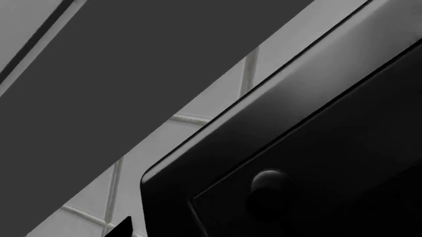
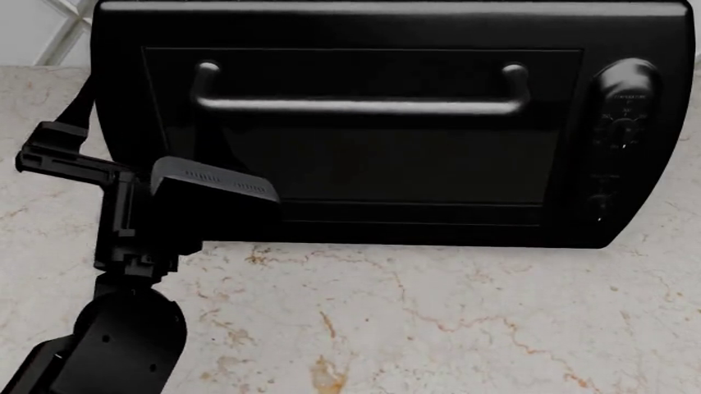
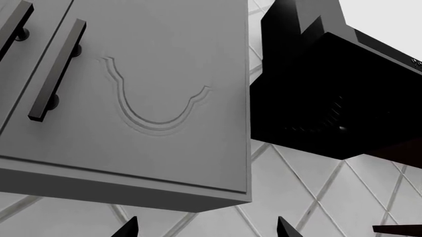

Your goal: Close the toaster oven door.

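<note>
**Oven door flush, left arm beside it**

Head view: I see the toaster oven (image 2: 383,123) at 12 o'clock on the marble counter (image 2: 438,320), its door (image 2: 362,139) shut flush; my left gripper (image 2: 66,160) sits at 9 o'clock, spread unreadable.

Left wrist: oven corner and door handle end.

Right wrist: fingertips (image 3: 287,229) wide apart under a wall cabinet (image 3: 151,98).

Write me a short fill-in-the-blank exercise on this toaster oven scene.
1. The oven sits on a ____ counter.
2. The door looks ____.
3. The knobs are on the oven's ____ side in the head view.
4. The ____ arm shows in the head view.

Missing: marble; closed; right; left
</note>
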Motion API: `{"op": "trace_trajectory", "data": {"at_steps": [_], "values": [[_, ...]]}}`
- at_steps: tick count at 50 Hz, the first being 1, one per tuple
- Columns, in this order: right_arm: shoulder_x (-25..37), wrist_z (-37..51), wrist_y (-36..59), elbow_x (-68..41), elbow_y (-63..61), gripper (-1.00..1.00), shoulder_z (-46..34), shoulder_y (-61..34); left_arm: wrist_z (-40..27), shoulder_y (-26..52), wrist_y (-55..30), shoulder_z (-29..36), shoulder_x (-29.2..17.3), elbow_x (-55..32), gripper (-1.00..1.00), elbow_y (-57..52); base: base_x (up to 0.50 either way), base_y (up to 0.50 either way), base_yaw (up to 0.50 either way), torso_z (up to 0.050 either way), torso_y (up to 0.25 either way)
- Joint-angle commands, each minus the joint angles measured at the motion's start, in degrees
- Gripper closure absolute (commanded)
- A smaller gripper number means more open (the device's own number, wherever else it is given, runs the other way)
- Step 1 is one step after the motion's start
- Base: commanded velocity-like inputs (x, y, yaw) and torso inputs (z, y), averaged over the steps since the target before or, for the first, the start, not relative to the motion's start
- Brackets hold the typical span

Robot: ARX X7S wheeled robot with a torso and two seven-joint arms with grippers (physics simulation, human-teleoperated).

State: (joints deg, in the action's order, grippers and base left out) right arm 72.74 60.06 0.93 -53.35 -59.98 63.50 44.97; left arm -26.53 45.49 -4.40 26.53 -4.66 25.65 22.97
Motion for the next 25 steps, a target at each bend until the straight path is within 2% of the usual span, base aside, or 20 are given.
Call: {"op": "trace_trajectory", "data": {"at_steps": [1,6,11,15,20,25], "values": [[-0.86,-0.74,0.34,-0.39,-0.01,-1.00,0.85,-0.06,-0.98,6.90,2.62,2.80,0.85,0.94,-1.00,9.33,0.01,0.00,0.00,0.000,0.000],[-1.36,-1.10,0.37,-0.32,-0.01,-1.00,0.85,-0.06,-1.33,8.64,4.83,3.86,1.35,0.16,-1.00,13.95,0.02,0.00,-0.01,0.002,0.000],[-1.09,-0.79,0.36,-0.13,-0.01,-1.00,0.47,-0.06,-1.18,8.20,4.25,4.45,0.81,0.39,-1.00,12.39,0.02,0.00,-0.01,0.004,0.000],[-1.53,-0.86,0.10,0.44,-0.01,-1.00,-0.18,-0.06,-0.68,5.18,3.96,5.64,-0.36,1.18,-1.00,9.01,0.02,0.00,-0.01,0.003,0.000],[-1.33,-0.39,-0.37,1.04,-0.01,-1.00,-1.20,-0.06,0.87,-0.66,0.90,5.63,-3.15,2.36,-1.00,-1.79,0.01,0.00,-0.01,0.000,0.000],[-1.69,-0.58,-0.55,1.21,-0.01,-1.00,-1.34,-0.05,2.07,-3.78,-0.84,5.84,-4.60,3.03,-1.00,-7.85,0.00,0.00,0.00,0.000,0.000]]}}
